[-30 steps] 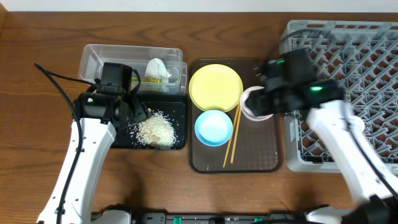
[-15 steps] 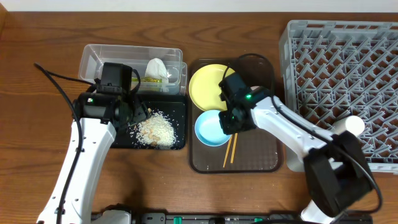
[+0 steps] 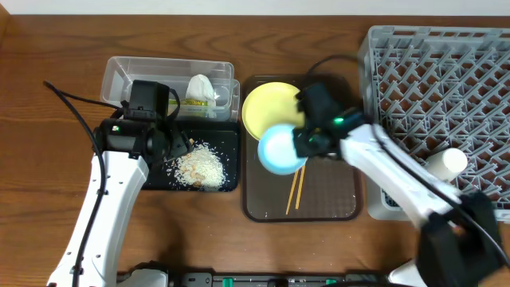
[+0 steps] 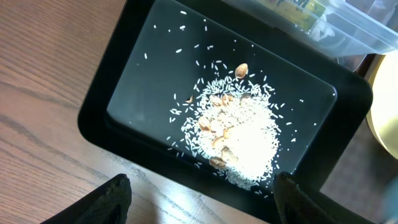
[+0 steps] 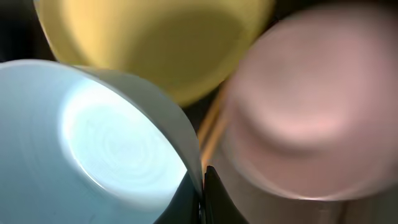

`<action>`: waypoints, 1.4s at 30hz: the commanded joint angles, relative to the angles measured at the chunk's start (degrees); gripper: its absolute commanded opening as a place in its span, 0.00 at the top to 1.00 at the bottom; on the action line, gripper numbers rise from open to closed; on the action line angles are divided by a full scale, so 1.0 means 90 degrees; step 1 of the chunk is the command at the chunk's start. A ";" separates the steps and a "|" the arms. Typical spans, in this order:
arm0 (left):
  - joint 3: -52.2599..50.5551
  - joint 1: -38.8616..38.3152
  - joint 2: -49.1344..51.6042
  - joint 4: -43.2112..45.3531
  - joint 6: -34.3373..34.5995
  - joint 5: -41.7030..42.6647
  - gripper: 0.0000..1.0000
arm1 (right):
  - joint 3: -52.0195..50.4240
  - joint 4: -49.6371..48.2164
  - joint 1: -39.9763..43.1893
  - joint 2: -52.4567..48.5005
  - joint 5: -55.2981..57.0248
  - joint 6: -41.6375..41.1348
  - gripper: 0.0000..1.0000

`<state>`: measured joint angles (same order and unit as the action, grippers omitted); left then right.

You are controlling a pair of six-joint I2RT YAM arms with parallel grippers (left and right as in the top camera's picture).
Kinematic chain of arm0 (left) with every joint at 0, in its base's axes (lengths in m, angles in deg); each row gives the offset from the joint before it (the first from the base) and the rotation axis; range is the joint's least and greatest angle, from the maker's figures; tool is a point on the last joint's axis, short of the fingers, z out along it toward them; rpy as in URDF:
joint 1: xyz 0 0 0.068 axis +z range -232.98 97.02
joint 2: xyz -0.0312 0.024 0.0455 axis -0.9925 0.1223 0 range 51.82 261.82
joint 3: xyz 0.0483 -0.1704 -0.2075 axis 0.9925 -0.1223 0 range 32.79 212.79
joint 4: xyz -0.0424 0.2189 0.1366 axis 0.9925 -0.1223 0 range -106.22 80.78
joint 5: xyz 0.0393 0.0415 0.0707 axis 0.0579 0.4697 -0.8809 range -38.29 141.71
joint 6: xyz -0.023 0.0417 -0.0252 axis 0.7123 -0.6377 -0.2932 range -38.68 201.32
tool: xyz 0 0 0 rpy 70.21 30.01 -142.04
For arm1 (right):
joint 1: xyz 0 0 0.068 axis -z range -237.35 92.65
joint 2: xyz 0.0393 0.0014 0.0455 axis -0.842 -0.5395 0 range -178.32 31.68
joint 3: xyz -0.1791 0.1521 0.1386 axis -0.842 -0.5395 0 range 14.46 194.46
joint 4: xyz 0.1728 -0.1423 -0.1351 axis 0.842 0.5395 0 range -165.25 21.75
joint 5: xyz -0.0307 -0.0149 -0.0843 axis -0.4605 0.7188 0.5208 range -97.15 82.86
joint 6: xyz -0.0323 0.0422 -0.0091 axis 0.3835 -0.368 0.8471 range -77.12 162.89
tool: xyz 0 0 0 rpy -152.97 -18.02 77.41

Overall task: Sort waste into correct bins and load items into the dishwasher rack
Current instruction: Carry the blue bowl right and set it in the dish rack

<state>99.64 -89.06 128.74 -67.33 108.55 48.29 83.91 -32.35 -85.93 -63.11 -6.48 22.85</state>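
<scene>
Waste: the rice point(image 3: 199, 167) is heaped in the black tray point(image 3: 229, 142), left of centre. The tissue point(image 3: 199, 84) and wrapper point(image 3: 194, 102) lie in the clear tub point(image 3: 119, 76) just above it. Sorting looks finished.
Rack: the grey rack point(image 3: 446, 72) fills the upper right. One white cup point(image 3: 446, 163) lies near its lower edge, so loading has only begun.
In hand: the blue bowl point(image 3: 280, 149), blurred at the centre, appears raised over the brown tray point(image 3: 327, 199) and overlaps the plate's lower edge.
Right gripper point(image 3: 301, 145): jaws clamped on the blue bowl's rim.
Left gripper point(image 4: 208, 205): jaws wide apart and empty, hovering over the black tray.
Left to do: the yellow plate point(image 3: 267, 108), small bowl and chopsticks point(image 3: 295, 187) are on the brown tray, and the blue bowl is not yet racked.
Also seen: a pinkish round blur point(image 5: 298, 112) at the right of the right wrist view; it is a small bowl on the brown tray.
Surface: a brown wooden table point(image 3: 48, 199) with visible grain, and no loose scraps seen on it.
Room: only a pale strip along the top edge of the overhead view.
</scene>
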 commanded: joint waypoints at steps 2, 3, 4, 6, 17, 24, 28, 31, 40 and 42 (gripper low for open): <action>0.0039 0.0032 -0.0034 -0.0015 0.0085 -0.0124 0.24 | 0.0304 -0.0415 0.0520 0.1188 0.1734 0.0447 0.99; 0.0039 0.0032 -0.0034 -0.0015 0.0085 -0.0124 0.24 | 0.0304 -0.0600 0.0629 0.1367 0.2045 0.0602 0.99; 0.0039 0.0032 -0.0034 -0.0015 0.0085 -0.0124 0.24 | 0.0304 -0.0809 0.0741 0.1523 0.2385 0.0738 0.99; 0.0039 0.0032 -0.0034 -0.0012 0.0085 -0.0124 0.24 | 0.0304 -0.1258 0.0925 0.1690 0.3135 0.0993 0.99; 0.0039 0.0032 -0.0034 -0.0012 0.0087 -0.0121 0.24 | 0.0304 -0.4779 0.1880 0.1061 0.5797 0.2832 0.99; 0.0039 0.0032 -0.0034 -0.0015 0.0085 -0.0121 0.24 | 0.0304 -0.6640 0.2382 -0.0034 0.5761 0.3808 0.99; 0.0039 0.0032 -0.0034 -0.0015 0.0085 -0.0121 0.24 | 0.0304 -0.7133 0.2608 -0.0806 0.5758 0.4585 0.99; 0.0039 0.0032 -0.0034 -0.0015 0.0087 -0.0121 0.24 | 0.0304 -0.7261 0.2686 -0.1343 0.5761 0.4782 0.99; 0.0039 0.0032 -0.0032 -0.0015 0.0085 -0.0121 0.24 | 0.0304 -0.7317 0.2650 -0.2193 0.5763 0.4755 0.99; 0.0039 0.0032 -0.0022 -0.0015 0.0085 -0.0121 0.24 | 0.0304 -0.7315 0.2613 -0.2263 0.5765 0.4755 0.99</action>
<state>99.62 -89.06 128.74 -67.31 108.55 48.29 86.25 -98.03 -62.00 -82.71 44.21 64.91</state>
